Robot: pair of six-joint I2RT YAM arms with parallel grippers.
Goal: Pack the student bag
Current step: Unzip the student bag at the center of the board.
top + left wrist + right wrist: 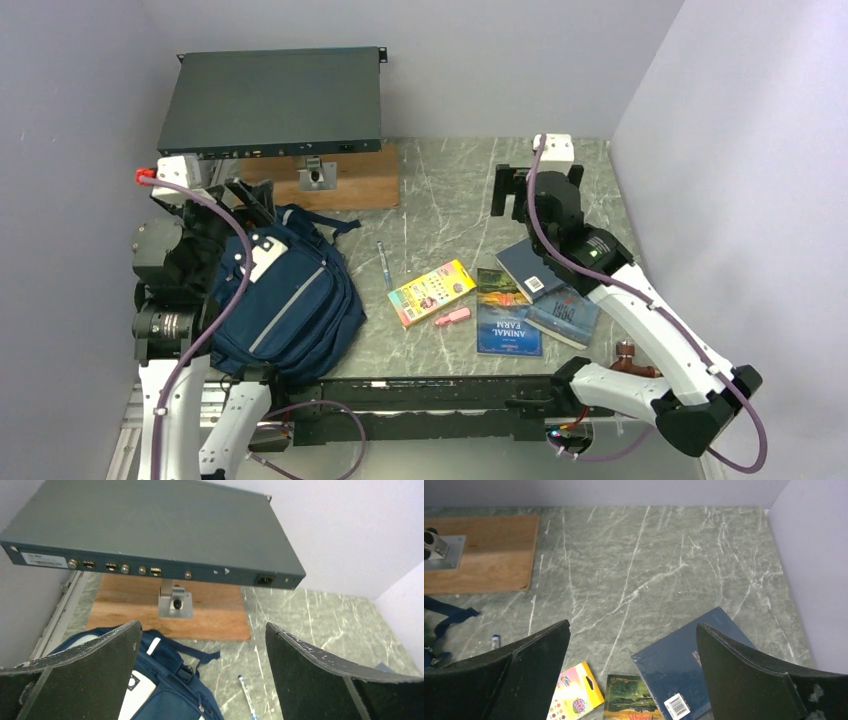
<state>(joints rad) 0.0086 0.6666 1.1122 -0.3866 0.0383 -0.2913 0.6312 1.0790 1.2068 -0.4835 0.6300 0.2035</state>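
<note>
The left arm (165, 270) stands at the near left, its jaws wide apart and empty above the top of the blue backpack (290, 300) — which lies at the left of the surface (450, 200), in front of a wooden board (368, 186). On the right arm (640, 310) the jaws, equally wide and empty, hang over a dark blue book (530, 265) — a pen (384, 263) and a colourful box (432, 291) lie between backpack and book.
</note>
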